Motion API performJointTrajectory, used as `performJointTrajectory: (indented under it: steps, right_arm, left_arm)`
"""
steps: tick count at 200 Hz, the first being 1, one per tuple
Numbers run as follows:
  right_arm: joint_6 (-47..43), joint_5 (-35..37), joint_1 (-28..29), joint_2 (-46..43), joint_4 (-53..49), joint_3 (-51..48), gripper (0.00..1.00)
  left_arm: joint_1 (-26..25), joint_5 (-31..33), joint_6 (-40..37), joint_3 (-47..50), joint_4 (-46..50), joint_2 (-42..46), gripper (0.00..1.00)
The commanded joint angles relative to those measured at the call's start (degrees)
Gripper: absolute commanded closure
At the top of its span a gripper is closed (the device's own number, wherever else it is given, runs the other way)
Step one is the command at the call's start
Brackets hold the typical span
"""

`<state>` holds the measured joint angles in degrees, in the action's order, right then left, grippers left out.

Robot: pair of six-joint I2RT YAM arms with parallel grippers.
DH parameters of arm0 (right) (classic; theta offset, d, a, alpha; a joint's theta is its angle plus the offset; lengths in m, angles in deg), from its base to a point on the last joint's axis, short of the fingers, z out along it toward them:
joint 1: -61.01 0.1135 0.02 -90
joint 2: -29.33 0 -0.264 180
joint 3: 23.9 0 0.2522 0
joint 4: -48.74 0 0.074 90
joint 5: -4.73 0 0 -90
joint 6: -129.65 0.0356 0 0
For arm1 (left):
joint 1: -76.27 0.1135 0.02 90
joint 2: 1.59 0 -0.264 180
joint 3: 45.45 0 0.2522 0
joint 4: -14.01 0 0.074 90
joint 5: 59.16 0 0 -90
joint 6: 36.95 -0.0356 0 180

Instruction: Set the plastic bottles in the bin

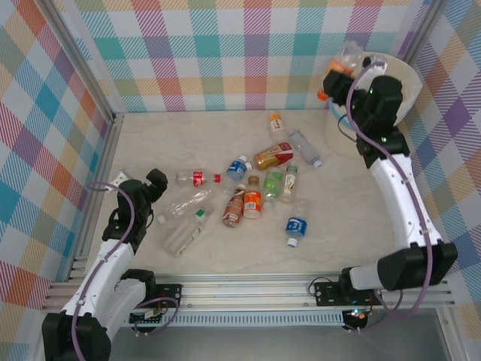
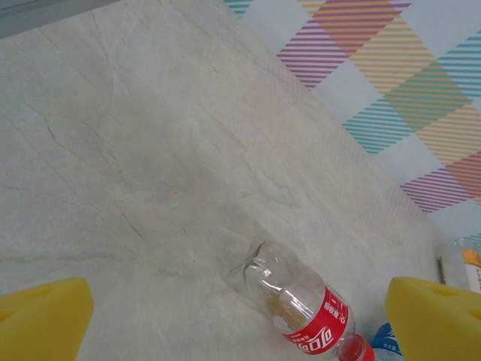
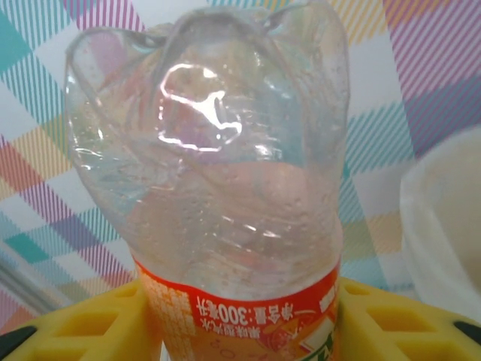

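pale marble-look tabletop (image 1: pixel 188 256), pastel plaid walls (image 1: pixel 225 53) w/ alu frame rails (image 1: pixel 248 284).

Bright, even light falls from overhead on the bench (image 1: pixel 150 143), leaving only faint, short shadows. A white glare patch sits on the orange-labelled bottle (image 3: pixel 225 188), which is close and sharp; the checked wall (image 3: pixel 45 150) and bin (image 3: pixel 443 226) behind it blur. The left hand's (image 2: pixel 239 320) yellow pads (image 2: pixel 41 320) look soft, the red-labelled bottle (image 2: pixel 301 301) crisp.

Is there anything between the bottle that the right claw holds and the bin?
Nothing visible stands between them. The right claw grips the orange-labelled bottle in the air close to the bin, and only open space shows between the two.
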<state>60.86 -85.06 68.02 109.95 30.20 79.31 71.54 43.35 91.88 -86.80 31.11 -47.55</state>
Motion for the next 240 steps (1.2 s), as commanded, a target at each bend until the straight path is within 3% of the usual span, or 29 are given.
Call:
performJointTrajectory:
  steps: [1, 75, 100, 118, 141, 190, 227, 240]
  right_arm:
    - [-6.8, 5.8, -1.7, 8.0, -0.2, 11.0, 0.47]
    - [-12.8, 20.5, -7.1, 31.1, -13.6, 42.4, 0.44]
    - [-14.5, 22.7, -7.6, 35.1, -17.6, 47.7, 0.42]
    - [-14.5, 23.4, -7.6, 36.2, -19.6, 49.5, 0.35]
    - [-13.4, 22.6, -7.6, 35.3, -21.7, 49.4, 0.25]
    - [-12.9, 18.3, -7.5, 29.6, -22.5, 42.8, 0.17]
    - [-11.1, 9.9, -7.5, 20.3, -20.0, 30.0, 0.01]
    - [-9.5, 6.1, -7.5, 15.5, -17.6, 23.0, 0.00]
  left_arm:
    - [0.6, 0.4, 0.7, -1.9, 2.9, 1.8, 0.00]
    - [1.0, 1.7, 0.9, -1.3, 9.6, 6.2, 0.00]
    - [1.1, -0.7, -0.5, -1.3, 10.5, 6.7, 0.00]
    - [1.1, -0.8, -0.6, -1.7, 12.1, 6.9, 0.00]
    - [1.2, -0.7, -0.4, -2.1, 15.0, 6.9, 0.00]
    - [1.2, -1.2, -0.4, -5.5, 19.8, 3.9, 0.00]
    - [1.1, -2.2, -1.1, -10.4, 25.1, -1.7, 0.00]
    - [0.6, -3.2, -2.3, -13.0, 27.6, -3.7, 0.00]
